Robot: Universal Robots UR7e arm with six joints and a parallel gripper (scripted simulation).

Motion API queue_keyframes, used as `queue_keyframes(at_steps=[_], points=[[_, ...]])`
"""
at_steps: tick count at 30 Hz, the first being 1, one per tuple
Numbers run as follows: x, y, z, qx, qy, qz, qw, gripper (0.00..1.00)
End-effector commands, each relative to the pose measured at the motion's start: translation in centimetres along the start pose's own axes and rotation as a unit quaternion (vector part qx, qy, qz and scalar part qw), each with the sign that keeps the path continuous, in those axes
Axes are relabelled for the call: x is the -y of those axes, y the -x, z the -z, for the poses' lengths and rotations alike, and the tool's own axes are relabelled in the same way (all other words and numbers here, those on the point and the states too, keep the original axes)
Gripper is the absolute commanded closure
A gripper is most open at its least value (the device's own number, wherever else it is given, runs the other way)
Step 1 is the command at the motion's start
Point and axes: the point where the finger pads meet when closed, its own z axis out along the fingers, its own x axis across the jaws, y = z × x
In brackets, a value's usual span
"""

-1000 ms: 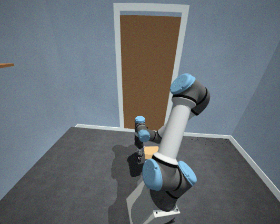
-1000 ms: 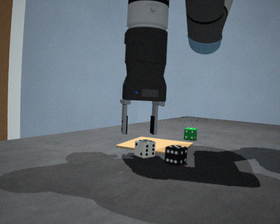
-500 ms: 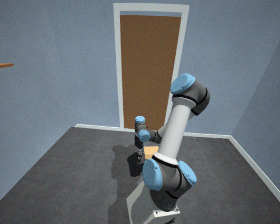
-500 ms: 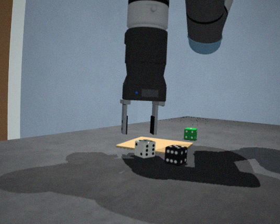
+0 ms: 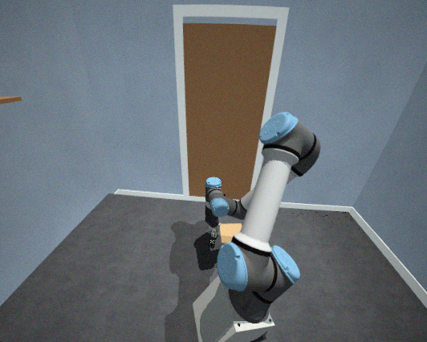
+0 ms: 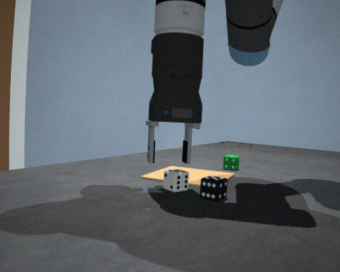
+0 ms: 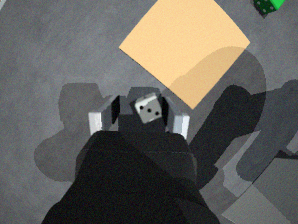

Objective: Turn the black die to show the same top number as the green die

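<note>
Wide-open, empty claw (image 6: 169, 162) (image 7: 140, 104); black die (image 6: 213, 188) upright, edge toward the exterior view, no long axis.

Arm (image 5: 266, 197) (image 6: 251, 25) is bent at elbow, with forearm reaching to far side. Wrist (image 5: 220, 206) (image 6: 180, 17) is vertical. End effector (image 5: 213, 243) (image 6: 169, 156) (image 7: 140, 104) points down, its two fingers wide apart, nothing between them.

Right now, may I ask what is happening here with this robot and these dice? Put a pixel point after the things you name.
The robot's gripper (image 6: 169, 162) (image 7: 140, 104) is open and holds nothing; it hovers near the white die (image 6: 176, 181) (image 7: 149, 109). The black die (image 6: 213, 188) sits off the mat (image 6: 193, 172) (image 7: 185, 50), on the side nearer the exterior camera. The green die (image 6: 231, 162) (image 7: 267, 6) is beyond the mat. The black die is still to be turned and placed on the mat.
</note>
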Motion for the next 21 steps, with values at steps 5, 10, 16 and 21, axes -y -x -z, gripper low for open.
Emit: queue_keyframes(at_steps=[5,10,16,21], points=[[-1.4,-1.1,0.0,0.001,0.0,0.0,1.0,0.0],[-3.4,-2.7,0.0,0.001,0.0,0.0,1.0,0.0],[-4.8,-3.7,0.0,0.001,0.0,0.0,1.0,0.0],[-5.4,-4.2,0.0,0.001,0.0,0.0,1.0,0.0]])
